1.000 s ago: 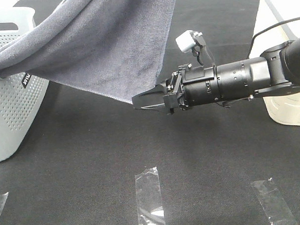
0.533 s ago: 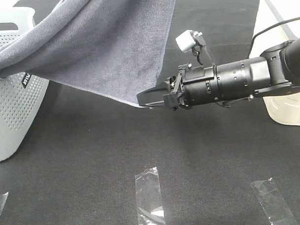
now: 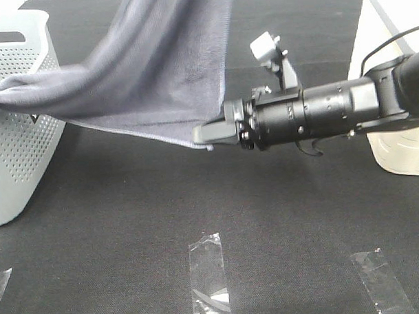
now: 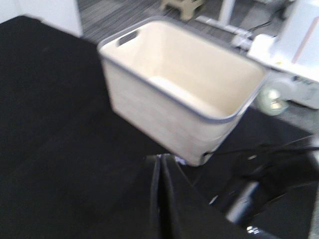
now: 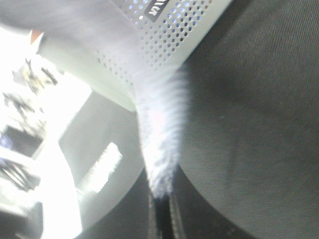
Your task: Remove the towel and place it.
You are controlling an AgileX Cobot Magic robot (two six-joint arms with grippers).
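- Over the last second the right claw (image 3: 207, 134) has gone from spread to pressed together, its wrist has rolled, and the towel's lower hem has sunk a little and pulled flatter.
- The right claw now pinches the towel (image 3: 144, 70) at its lower corner. In the right wrist view the blurred cloth edge runs straight into the closed tips.
- From that claw the towel stretches away and upward, out of the top of the high view. Its far side drapes over the rim of the white perforated basket (image 3: 16, 136), well beyond the claw's tips.
- The cloth hangs clear of the black table cover (image 3: 129, 222) beneath the claw.
- The left claw (image 4: 159, 160) is pressed together; whether it grips anything cannot be told. A cream basket (image 4: 189, 94) stands beyond its tips.
- A strip of clear tape (image 3: 208, 267) lies on the cover, well apart from the right claw.
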